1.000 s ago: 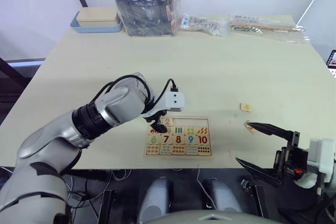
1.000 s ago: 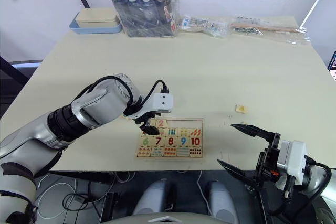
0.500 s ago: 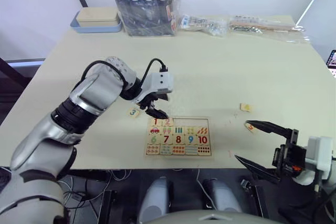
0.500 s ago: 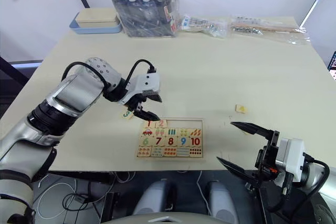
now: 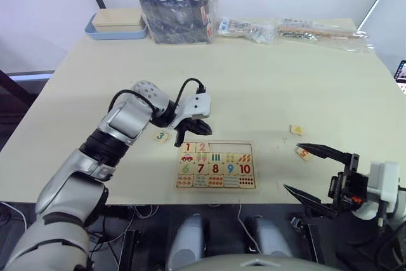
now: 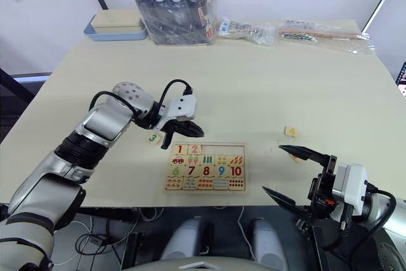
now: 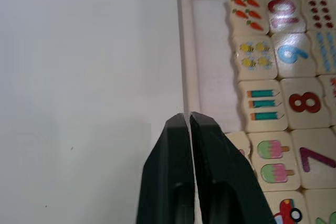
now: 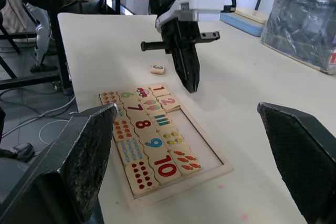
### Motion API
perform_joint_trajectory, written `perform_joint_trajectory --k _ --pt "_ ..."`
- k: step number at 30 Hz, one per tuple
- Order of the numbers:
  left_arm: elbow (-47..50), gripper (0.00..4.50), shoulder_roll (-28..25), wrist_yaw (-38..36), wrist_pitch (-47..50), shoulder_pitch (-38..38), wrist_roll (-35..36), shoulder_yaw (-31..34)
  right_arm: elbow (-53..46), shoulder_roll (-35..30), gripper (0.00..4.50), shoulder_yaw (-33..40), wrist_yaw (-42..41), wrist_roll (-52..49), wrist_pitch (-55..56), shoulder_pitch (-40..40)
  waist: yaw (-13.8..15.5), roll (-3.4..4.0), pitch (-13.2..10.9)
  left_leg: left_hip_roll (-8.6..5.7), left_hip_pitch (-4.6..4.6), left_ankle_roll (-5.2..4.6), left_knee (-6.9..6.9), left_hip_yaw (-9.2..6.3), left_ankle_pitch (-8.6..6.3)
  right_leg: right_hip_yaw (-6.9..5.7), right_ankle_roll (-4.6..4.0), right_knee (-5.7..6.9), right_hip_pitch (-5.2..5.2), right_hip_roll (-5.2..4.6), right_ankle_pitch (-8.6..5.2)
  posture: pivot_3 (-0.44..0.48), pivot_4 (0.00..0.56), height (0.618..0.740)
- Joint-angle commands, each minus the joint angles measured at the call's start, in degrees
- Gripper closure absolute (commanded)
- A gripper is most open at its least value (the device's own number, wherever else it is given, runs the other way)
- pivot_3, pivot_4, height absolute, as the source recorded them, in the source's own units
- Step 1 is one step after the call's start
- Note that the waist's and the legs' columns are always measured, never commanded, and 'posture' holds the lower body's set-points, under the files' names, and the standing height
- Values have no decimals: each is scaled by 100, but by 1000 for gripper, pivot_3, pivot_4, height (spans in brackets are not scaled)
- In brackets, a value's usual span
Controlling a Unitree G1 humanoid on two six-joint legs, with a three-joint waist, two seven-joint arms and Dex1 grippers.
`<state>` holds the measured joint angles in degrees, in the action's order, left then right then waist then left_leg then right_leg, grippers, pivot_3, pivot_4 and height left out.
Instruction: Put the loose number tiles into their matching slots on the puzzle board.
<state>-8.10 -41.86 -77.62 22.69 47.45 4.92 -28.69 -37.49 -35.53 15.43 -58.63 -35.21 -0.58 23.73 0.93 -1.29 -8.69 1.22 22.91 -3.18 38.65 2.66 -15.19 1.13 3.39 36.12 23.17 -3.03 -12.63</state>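
Left gripper (image 7: 188, 120) pinched empty above puzzle board (image 5: 216, 164).

1 wooden puzzle board (image 5: 216, 165) lies on 1 table (image 5: 266, 87). 2 number tiles, 1 (image 5: 188, 147) and 2 (image 5: 202, 147), sit in its top row. 3 loose tiles lie on the table: 3 (image 5: 160, 136), 4 (image 5: 295, 129) and 5 (image 5: 302, 153). 2 grippers: left (image 5: 190, 130), right (image 5: 314, 172).

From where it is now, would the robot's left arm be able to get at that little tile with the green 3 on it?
Probably yes. The 3 tile lies alone on the bare table, close beside the shut left gripper, with nothing between them; the fingers would have to open first.
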Motion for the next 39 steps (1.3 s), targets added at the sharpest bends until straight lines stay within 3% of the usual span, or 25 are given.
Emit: perform_joint_trajectory --k 1,14,39 --pt "-101 4463 18 21 -370 -5 -208 142 -105 1 0 -3 -19 -21 122 3 -1 0 0 0 0 0 0 0 0 0 0 0 0 0 0 0 150 740" --pt "-436 4463 113 -189 -1080 -115 -677 76 -136 42 0 -79 48 54 171 20 -2 0 0 1 0 0 0 1 0 0 1 0 0 0 1 0 150 740" --pt "-173 4463 81 -429 -1134 -329 -904 99 -95 45 0 -133 84 73 185 -20 -1 1 1 2 -1 0 0 0 0 0 1 1 0 0 1 0 150 740"
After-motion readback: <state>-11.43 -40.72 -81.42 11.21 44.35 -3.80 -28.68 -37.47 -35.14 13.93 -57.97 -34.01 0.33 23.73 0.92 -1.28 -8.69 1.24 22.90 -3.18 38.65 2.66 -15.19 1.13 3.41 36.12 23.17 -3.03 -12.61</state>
